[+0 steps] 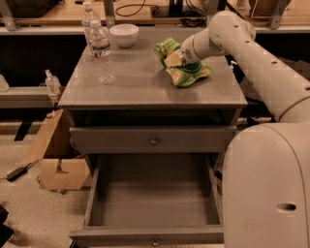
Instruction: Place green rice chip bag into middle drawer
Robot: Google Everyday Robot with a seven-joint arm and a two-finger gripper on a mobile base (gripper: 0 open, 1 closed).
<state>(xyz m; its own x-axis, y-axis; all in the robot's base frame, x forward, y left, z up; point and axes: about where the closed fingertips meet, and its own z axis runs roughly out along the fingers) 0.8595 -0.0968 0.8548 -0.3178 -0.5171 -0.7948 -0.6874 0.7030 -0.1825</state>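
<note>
Gripper [178, 59] sits at the back right of the table [145, 92], pushed into the left side of the bag [190, 73]. Jaws are partly buried in the bag's folds, so cannot tell whether they are spread or pinching it. Bag is crumpled and lies on the tabletop near the right edge, with its upper left lobe bunched up against the gripper. Bright green, with the gripper's own tan finger showing against it.

Arm [264, 63] comes in from the right, white, and slopes down from the gripper toward the robot body [271, 189], which fills the lower right corner and hides the table's right side there.

Drawer [121, 236] is pulled fully out below the tabletop, grey, its inside floor visible, with a small knob [155, 241] on the front edge at the bottom of the view. Bag is well above it, not in it. Upper drawer front [116, 140] is closed, with a round knob [154, 141] at centre.

Left side of the table: clear water bottle [101, 53] standing upright, a second bottle [87, 14] just behind it at the back edge. White bowl [124, 35] at back centre, well apart from the bag.

Floor left of the table: cardboard box [58, 169], flaps open, leaning against the table's side. A dark flat object [17, 172] lies beside it; what it is cannot be told.
</note>
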